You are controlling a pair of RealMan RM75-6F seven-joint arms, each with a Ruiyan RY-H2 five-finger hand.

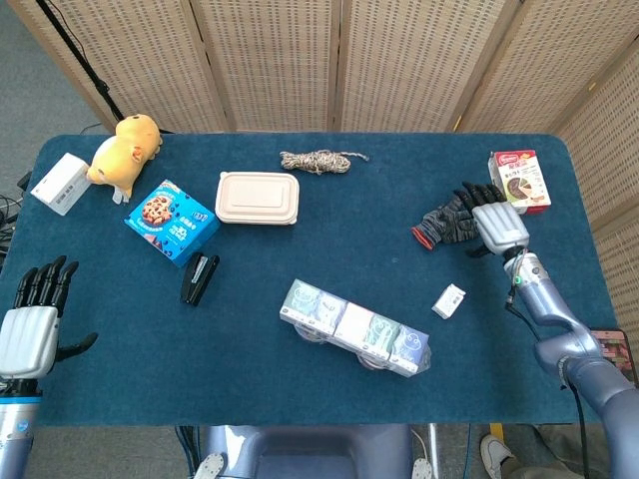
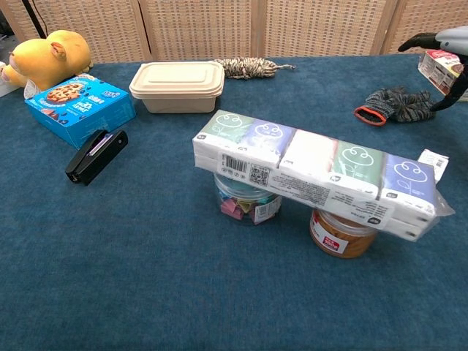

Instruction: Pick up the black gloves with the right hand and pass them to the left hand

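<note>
The black gloves (image 1: pixel 444 222) lie bunched on the blue table, right of centre, with a red cuff at their near-left end; in the chest view the gloves (image 2: pixel 395 104) sit at the far right. My right hand (image 1: pixel 496 222) hovers open just right of and above them, fingers spread, holding nothing. In the chest view only part of that right hand (image 2: pixel 443 46) shows at the top right edge, above the gloves. My left hand (image 1: pixel 33 320) stays open at the table's near left corner, far from the gloves.
A tissue pack (image 1: pixel 355 328) on two jars stands near the middle front. A small white box (image 1: pixel 448 299) lies near the gloves, a red snack box (image 1: pixel 519 182) behind them. A beige lunch box (image 1: pixel 258 198), rope (image 1: pixel 321 160), stapler (image 1: pixel 199 278), cookie box (image 1: pixel 170 221) and plush toy (image 1: pixel 126 149) lie further left.
</note>
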